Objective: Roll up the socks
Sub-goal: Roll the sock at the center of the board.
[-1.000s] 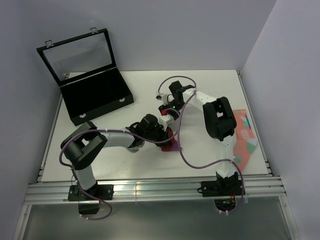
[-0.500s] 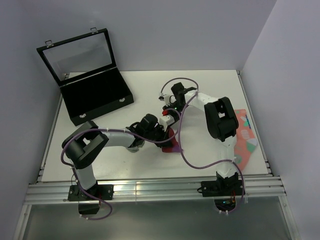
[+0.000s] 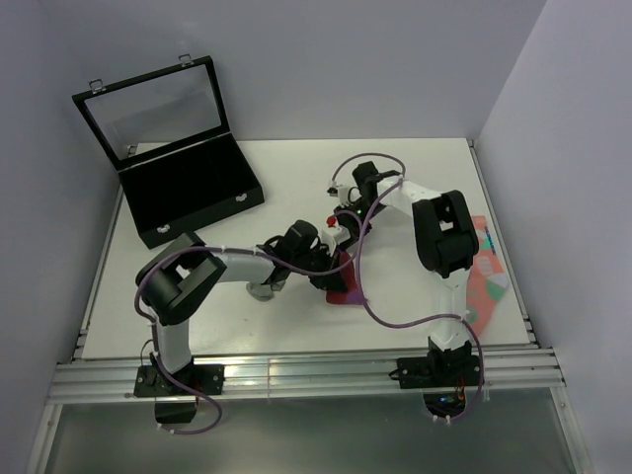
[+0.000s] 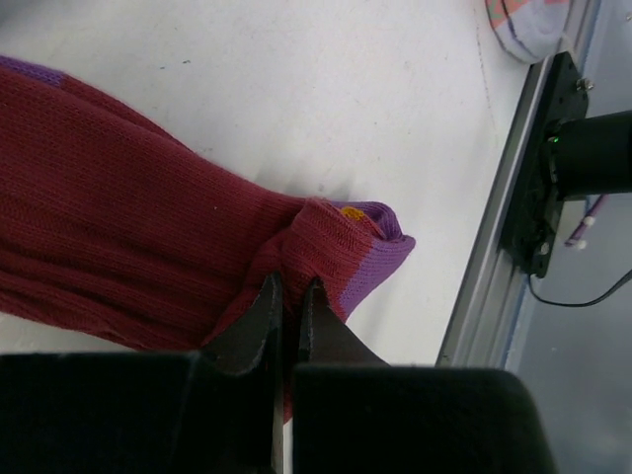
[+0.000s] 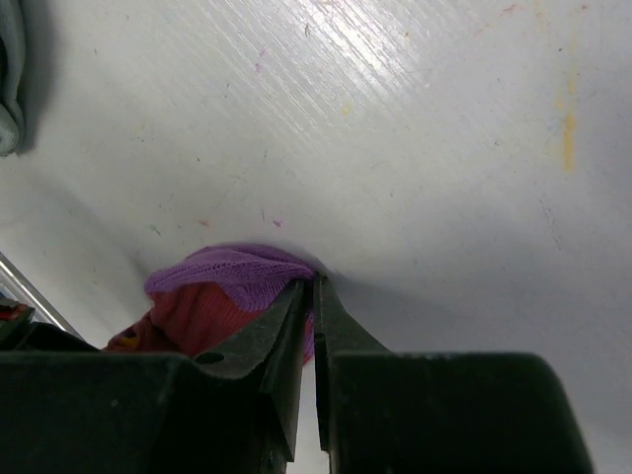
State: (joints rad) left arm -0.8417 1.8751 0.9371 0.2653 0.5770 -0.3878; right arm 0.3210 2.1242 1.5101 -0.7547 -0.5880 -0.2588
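Our left hand [image 4: 289, 296] is clamped on a fold of the magenta-red sock [image 4: 118, 217] just beside its purple end. Our right hand [image 5: 308, 291] has its fingers pressed together on a purple edge of the same sock, low over the table [image 5: 444, 148]. We judge this the start of the roll, gripped but with no coil formed yet. Next we must turn the cloth over itself, keeping it taut between the hands. The grey sock [image 5: 8, 89] lies off to one side of the right hand. Far behind the left hand, the open black case [image 3: 188, 197] shows only dark lining, and we see nothing in it.
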